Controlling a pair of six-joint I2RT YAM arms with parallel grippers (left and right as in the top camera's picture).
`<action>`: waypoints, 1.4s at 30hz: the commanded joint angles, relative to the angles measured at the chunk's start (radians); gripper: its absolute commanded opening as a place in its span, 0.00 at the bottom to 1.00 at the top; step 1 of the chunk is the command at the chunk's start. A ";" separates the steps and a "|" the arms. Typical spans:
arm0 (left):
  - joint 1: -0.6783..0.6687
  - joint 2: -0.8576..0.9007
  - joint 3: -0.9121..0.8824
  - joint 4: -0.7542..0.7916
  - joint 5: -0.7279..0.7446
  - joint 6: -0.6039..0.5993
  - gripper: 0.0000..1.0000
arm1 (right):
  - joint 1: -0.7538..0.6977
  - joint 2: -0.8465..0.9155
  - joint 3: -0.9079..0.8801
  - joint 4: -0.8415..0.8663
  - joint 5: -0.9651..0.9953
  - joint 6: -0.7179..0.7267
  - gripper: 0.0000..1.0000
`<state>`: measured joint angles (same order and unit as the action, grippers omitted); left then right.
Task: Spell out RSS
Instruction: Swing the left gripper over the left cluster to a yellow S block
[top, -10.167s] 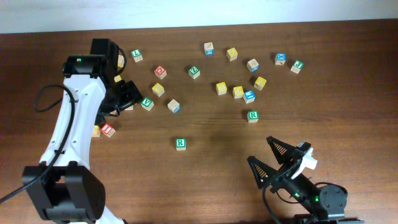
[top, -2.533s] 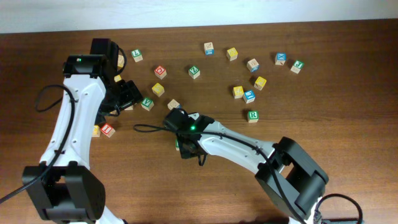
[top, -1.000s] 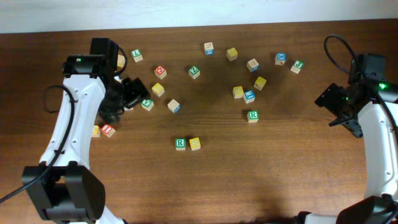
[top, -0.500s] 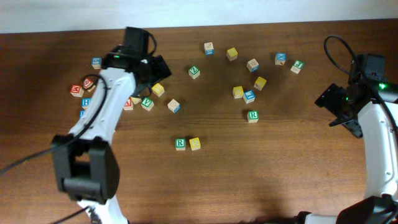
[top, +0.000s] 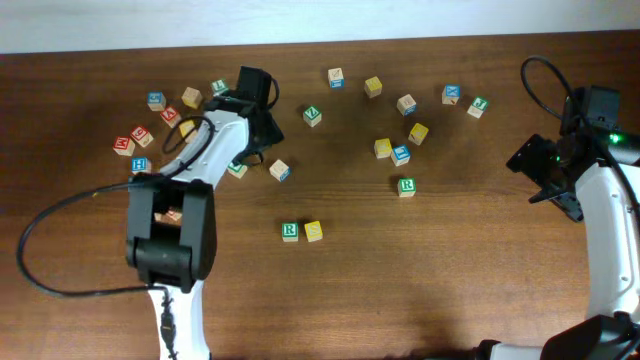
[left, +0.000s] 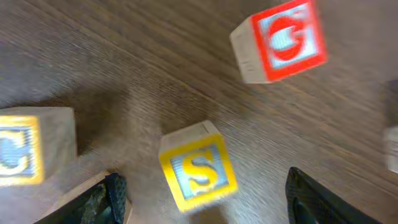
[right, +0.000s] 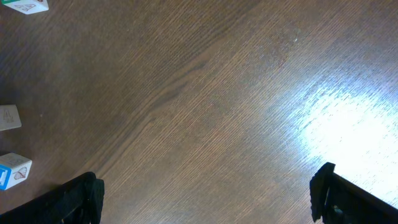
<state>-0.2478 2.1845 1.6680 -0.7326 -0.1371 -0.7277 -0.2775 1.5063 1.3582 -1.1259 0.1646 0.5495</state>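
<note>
A green R cube and a yellow S cube sit side by side at the table's middle front. Another yellow S cube lies flat on the wood between the fingers of my left gripper, with a gap on each side. The jaws are open. In the overhead view the left gripper hangs over that spot and hides the cube. My right gripper is far to the right, open over bare wood.
A red G cube and a yellow C cube lie close to the left gripper. A second green R cube sits mid-right. Several cubes are scattered at the back right and the far left.
The left arm has swung right from the left cluster to above the yellow S cube, and its jaws have narrowed. The right arm has moved away to the far right.
</note>
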 joint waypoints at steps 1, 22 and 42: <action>0.001 0.033 0.014 0.025 -0.021 -0.021 0.62 | -0.005 -0.008 0.011 0.000 0.012 0.001 0.98; 0.002 0.069 0.015 0.064 -0.088 -0.020 0.41 | -0.005 -0.008 0.011 0.000 0.012 0.001 0.98; 0.002 0.069 0.094 -0.014 -0.088 -0.019 0.25 | -0.005 -0.008 0.011 0.000 0.012 0.001 0.98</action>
<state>-0.2478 2.2395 1.7142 -0.7250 -0.2108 -0.7460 -0.2775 1.5063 1.3582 -1.1259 0.1646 0.5491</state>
